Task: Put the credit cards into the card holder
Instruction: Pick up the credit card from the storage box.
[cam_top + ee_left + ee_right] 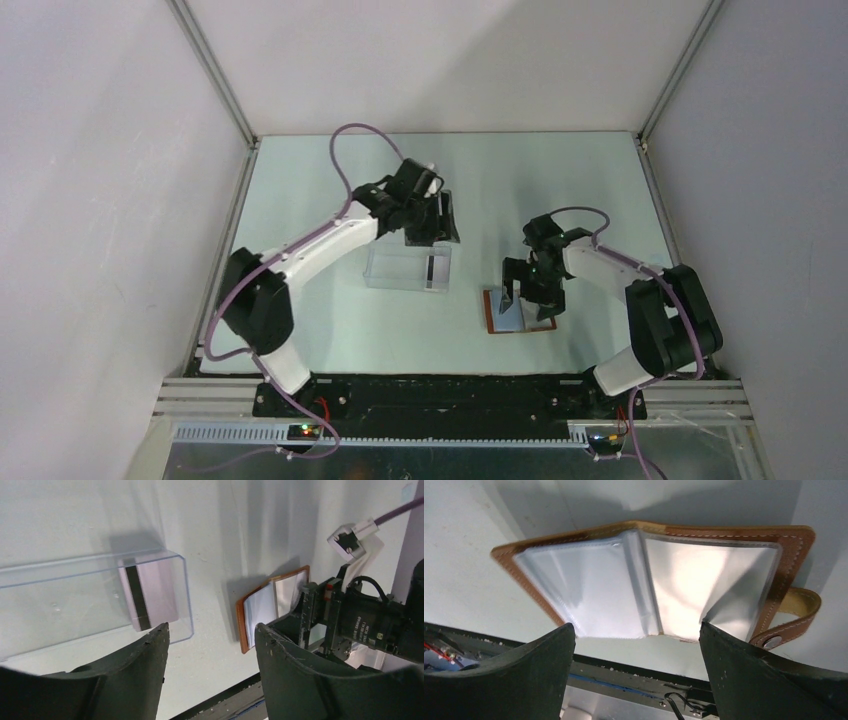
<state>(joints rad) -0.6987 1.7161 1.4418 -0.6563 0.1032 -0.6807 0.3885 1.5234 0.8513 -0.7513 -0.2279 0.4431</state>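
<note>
One credit card (150,592), pale pink with a dark stripe, lies inside the right end of a clear plastic box (75,600). From above the same credit card (436,268) shows in the box (400,270). My left gripper (211,630) hovers just behind that end of the box, open and empty; from above, the left gripper (437,228) is at mid-table. The card holder (649,585) lies open, tan leather around pale pockets, its snap tab (796,612) to the right. My right gripper (636,630) is open over its near edge, holding nothing. The card holder (518,312) sits right of centre under the right gripper (530,295).
The table's black front rail (450,385) runs just below the card holder. White walls and metal frame posts (215,70) enclose the table on three sides. Bare tabletop (560,180) lies behind both arms.
</note>
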